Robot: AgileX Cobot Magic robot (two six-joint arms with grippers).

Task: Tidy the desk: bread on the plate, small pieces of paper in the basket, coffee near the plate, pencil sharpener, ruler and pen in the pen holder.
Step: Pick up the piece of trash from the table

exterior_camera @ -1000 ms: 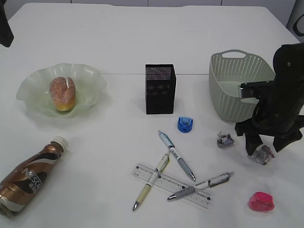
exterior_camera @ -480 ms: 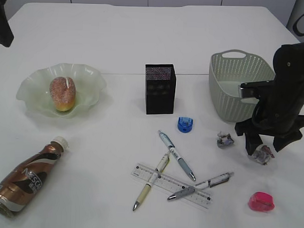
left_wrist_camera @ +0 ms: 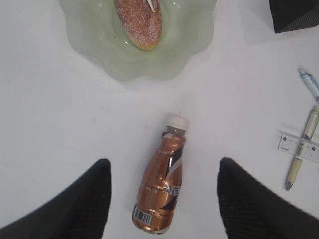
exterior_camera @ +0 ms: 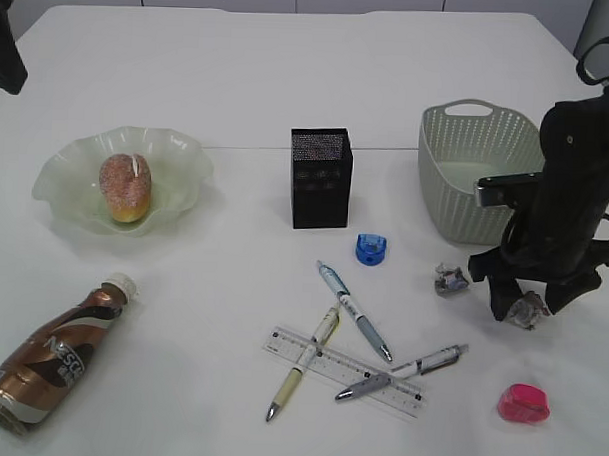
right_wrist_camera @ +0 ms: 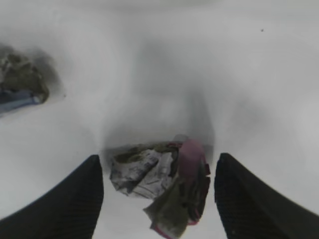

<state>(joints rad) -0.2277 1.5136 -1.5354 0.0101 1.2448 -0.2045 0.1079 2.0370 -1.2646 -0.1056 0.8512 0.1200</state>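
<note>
My R gripper [exterior_camera: 529,304] is down on the table, jaws wide, straddling a paper wad [right_wrist_camera: 158,186], not gripping it. Basket [exterior_camera: 474,172] at 12 o'clock from it. L gripper [left_wrist_camera: 162,199] open, nothing held, above coffee [left_wrist_camera: 161,191].

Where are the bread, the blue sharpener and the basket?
bread [exterior_camera: 125,187]: exterior view, middle of its sugared top.
blue sharpener [exterior_camera: 370,249]: exterior view, its front face.
basket [exterior_camera: 447,205]: exterior view, its outer front wall.
</note>
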